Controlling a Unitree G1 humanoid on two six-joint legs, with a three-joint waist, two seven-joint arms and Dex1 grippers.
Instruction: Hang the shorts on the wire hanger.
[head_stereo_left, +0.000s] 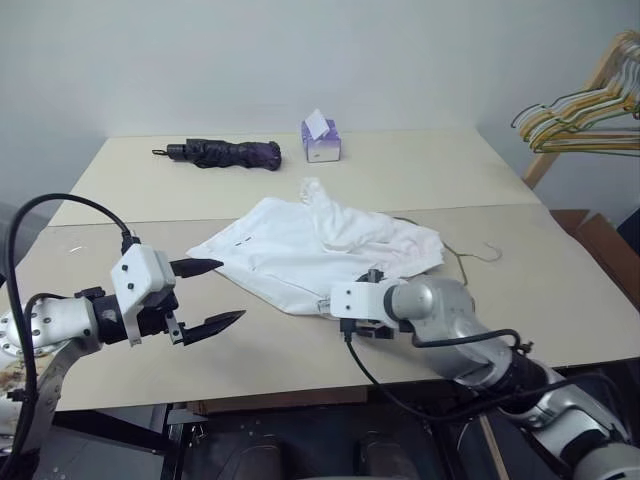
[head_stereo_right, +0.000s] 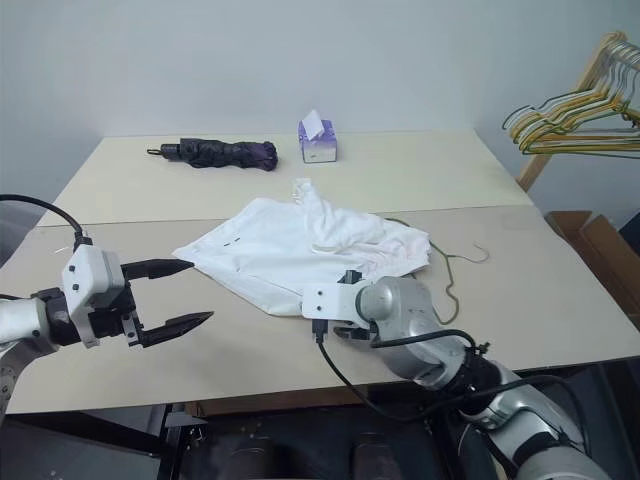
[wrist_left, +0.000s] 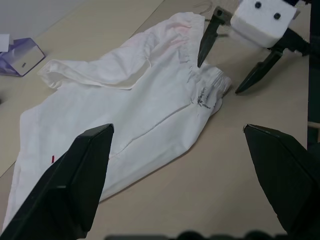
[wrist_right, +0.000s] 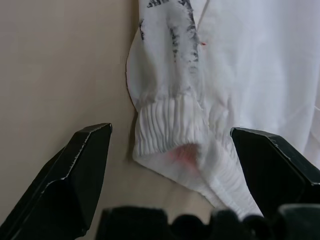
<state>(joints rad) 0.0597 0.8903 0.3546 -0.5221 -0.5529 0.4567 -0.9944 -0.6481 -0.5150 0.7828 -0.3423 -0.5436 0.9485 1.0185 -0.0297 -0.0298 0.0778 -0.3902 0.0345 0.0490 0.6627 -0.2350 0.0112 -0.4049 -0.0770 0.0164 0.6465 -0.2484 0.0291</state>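
Shorts (head_stereo_left: 300, 250) lie crumpled flat on the table (head_stereo_left: 420, 180), covering most of the hanger (head_stereo_left: 470, 255), whose hook pokes out beside them. Nothing is hung yet. Right pincer (wrist_left: 240, 55) hovers wide over the elastic waistband; left pincer (head_stereo_left: 205, 295) waits wide, empty, near the shorts.

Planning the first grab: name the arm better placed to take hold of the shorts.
Right. The right gripper is open and poised over the ribbed waistband corner of the shorts, which lies between its fingers in the right wrist view. The left gripper is open too, but hovers over bare table, off the cloth.
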